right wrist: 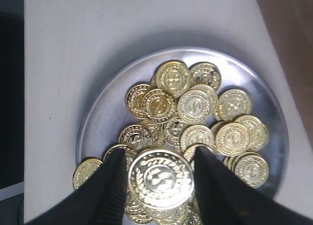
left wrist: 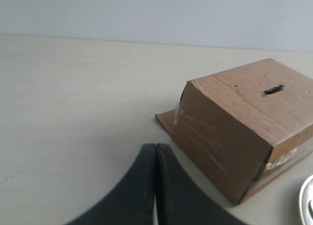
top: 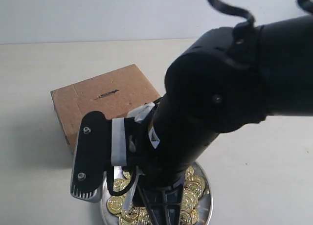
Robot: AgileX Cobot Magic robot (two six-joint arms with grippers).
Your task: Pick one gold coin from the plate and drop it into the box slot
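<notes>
The right claw (right wrist: pixel 159 159) is pinching 1 gold coin (right wrist: pixel 160 181) by its rim, 1 finger on each side. The coin looks small, hard, light and shiny, so I think it could slip; the edges are the best place to hold it. It hangs over the plate (right wrist: pixel 98 122) and the pile of other coins (right wrist: pixel 195 105). In the outside view the plate sits at the bottom middle, and the box (top: pixel 132 83) is near it, up and to the left, with the slot (top: pixel 107 93) on top. The left claw (left wrist: pixel 155 186) is closed and empty, over the bench (left wrist: pixel 73 112).
</notes>
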